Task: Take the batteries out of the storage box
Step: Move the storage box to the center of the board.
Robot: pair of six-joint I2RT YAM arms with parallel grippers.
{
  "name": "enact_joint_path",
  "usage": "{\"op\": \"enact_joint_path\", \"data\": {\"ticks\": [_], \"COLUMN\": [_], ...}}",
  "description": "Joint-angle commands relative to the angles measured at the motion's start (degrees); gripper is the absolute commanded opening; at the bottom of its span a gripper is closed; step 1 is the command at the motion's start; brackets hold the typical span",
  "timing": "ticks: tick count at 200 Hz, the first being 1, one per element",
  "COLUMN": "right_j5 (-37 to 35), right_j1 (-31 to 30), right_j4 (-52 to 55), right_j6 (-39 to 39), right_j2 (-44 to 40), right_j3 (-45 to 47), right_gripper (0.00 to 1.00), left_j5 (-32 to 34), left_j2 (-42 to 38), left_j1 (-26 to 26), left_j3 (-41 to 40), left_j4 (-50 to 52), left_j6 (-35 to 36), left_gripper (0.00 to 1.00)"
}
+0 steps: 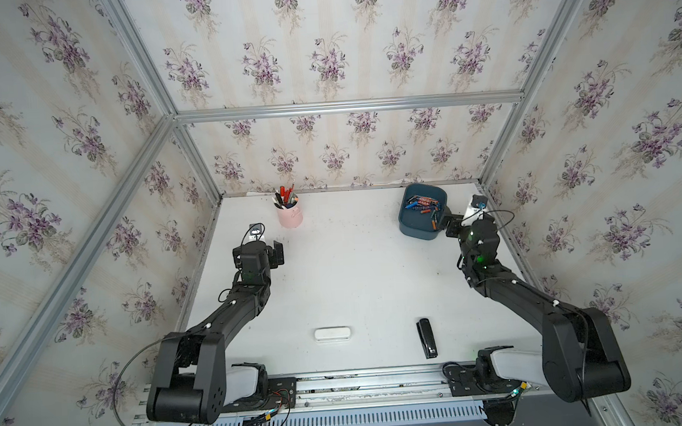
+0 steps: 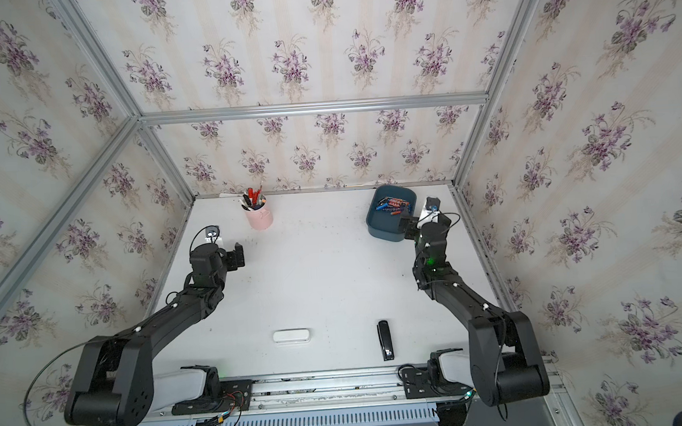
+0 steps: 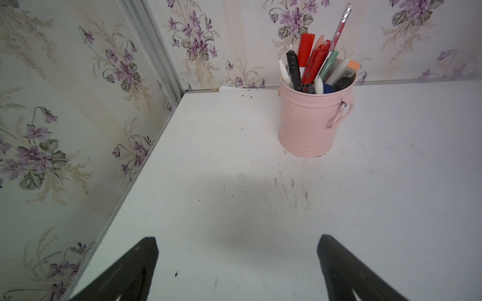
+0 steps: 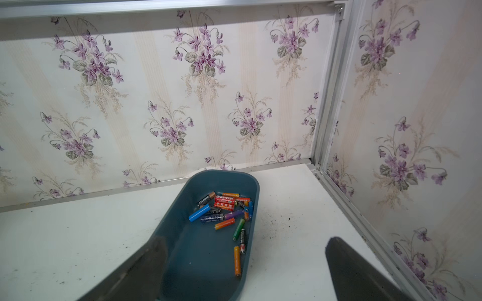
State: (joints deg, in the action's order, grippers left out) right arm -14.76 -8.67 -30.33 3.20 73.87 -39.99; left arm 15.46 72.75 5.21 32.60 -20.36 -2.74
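Lidless teal storage box (image 1: pixel 415 229) sits upright, multicoloured batteries (image 1: pixel 422 205) lying loose inside, mostly far end.

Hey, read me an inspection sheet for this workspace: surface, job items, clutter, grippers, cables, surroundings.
Surface: white table, scuffed, with dark specks.
Job's things: storage box in the far right corner, upright; batteries loose inside, none seen outside.
Clutter: pink cup holding pens; white case and black stapler-like tool near the front edge.
Grippers: left gripper open, empty, above bare table; right gripper open, empty, at the box's near end.
Cables: black cable loops beside the left arm's base.
Surroundings: floral wallpaper walls, aluminium frame.
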Motion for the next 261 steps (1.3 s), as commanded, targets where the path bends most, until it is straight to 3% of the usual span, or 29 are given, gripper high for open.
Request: {"op": "enact_joint_path", "data": {"ticks": [1,35,66,93,129,176,261], "right_j5": [6.94,13.97,17.74,20.87,24.44,24.25,26.92], "right_j1": [-1.39,-4.52,-6.08,-7.02,-8.43,-10.58,-17.91], "right_j4": [30.72,49.41,56.78,61.73,63.20,66.10,66.50], "right_j6": [2.23,3.14,4.51,5.76,6.50,5.77,5.75], "right_j2": [2.57,15.01,25.60,33.21,40.12,46.70,47.02], "right_j3": [-11.02,-30.75,-42.01,-49.47,-52.95,-57.04,-54.10], "right_gripper": [1.00,1.00,1.00,1.00,1.00,1.00,1.00], "left_j5": [0.73,-3.62,-11.10,-13.98,-18.94,-20.01,-20.39], "left_j2": [-3.00,-7.36,-6.34,-4.49,-2.02,-0.77,-2.00], "left_j1": [0.25,1.03,1.16,1.38,1.42,2.08,2.61], "left_j3": [4.36,10.22,16.20,18.06,20.27,20.59,21.36], "left_j4": [17.58,31.77,40.70,42.49,43.38,43.20,46.09], "left_j6": [-6.43,-9.14,-10.64,-11.49,-12.54,-14.29,-14.85], "left_gripper": [1.00,1.00,1.00,1.00,1.00,1.00,1.00]}}
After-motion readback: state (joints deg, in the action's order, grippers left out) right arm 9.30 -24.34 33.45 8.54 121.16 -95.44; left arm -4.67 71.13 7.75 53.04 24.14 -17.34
